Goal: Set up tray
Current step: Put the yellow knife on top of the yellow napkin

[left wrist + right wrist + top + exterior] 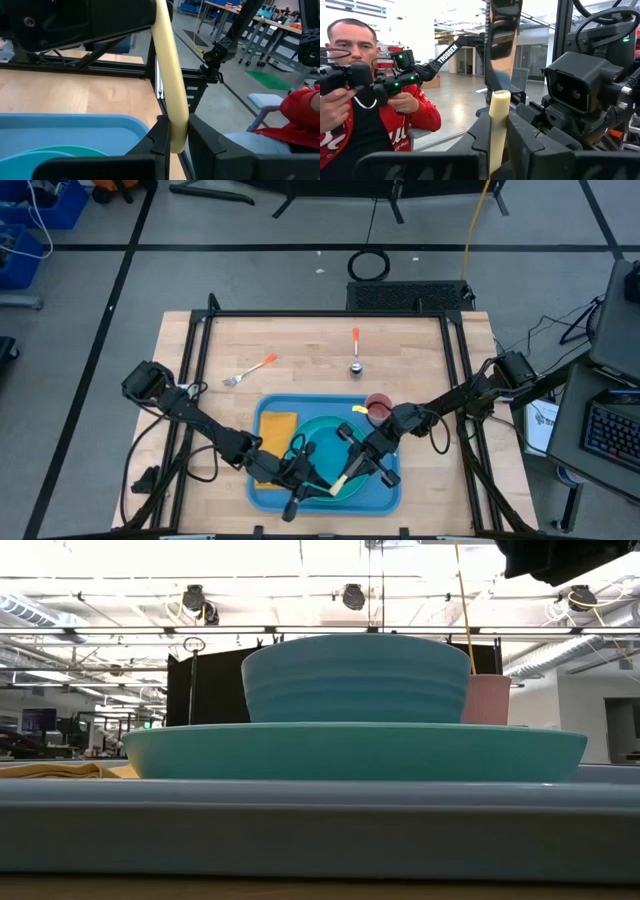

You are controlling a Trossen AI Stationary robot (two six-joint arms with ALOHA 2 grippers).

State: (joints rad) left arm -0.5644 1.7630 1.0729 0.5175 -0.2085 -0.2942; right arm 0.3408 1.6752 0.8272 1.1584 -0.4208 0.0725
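Both grippers meet over the tray (266, 492) (at six o'clock on the table): left gripper (177, 142) and right gripper (496, 131) each clamp the cream-handled utensil (170, 80) above the teal plate (325, 425).

Grey floor (250, 270) with dark tape lines surrounded the wooden counter (300, 340). Blue bins (35, 210) sat in a corner, a keyboard (610, 435) to one side. Ceiling lights (350, 595) hung among the overhead pipes. A person in red (375, 115) sat behind.
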